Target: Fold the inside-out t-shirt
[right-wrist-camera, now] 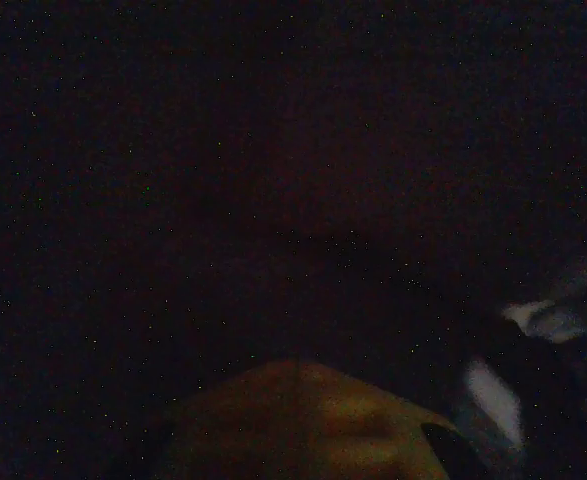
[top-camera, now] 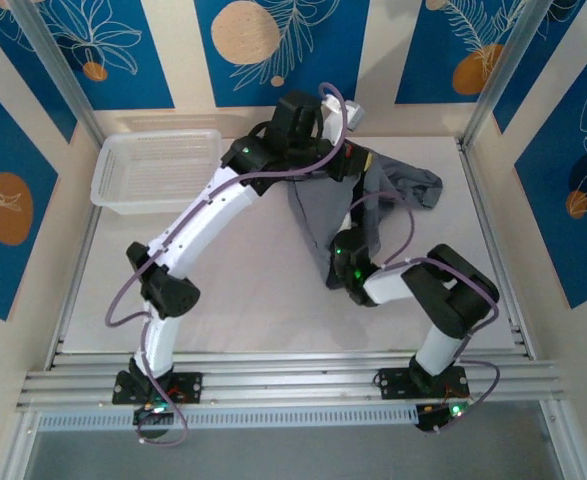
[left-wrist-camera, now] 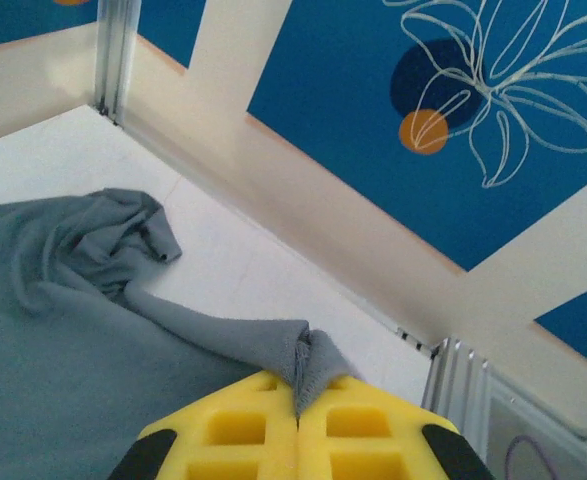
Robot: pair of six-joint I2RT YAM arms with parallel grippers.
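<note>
The shirt (top-camera: 318, 205) hung well above the table, right of centre toward the back, the left gripper (left-wrist-camera: 298, 395) clamped on its edge, the right gripper (right-wrist-camera: 298, 400) closed under cloth, hold unclear; spreading seemed in hand, next drawing the edges apart

No readable text, label, brand, number or sign appears on anything.

This is a lab robot cell: a white table (top-camera: 253, 300) fenced by aluminium posts (top-camera: 58, 75) and blue printed panels (top-camera: 373, 50), two robot arms (top-camera: 218, 205) bolted to its rail (top-camera: 293, 380).
</note>
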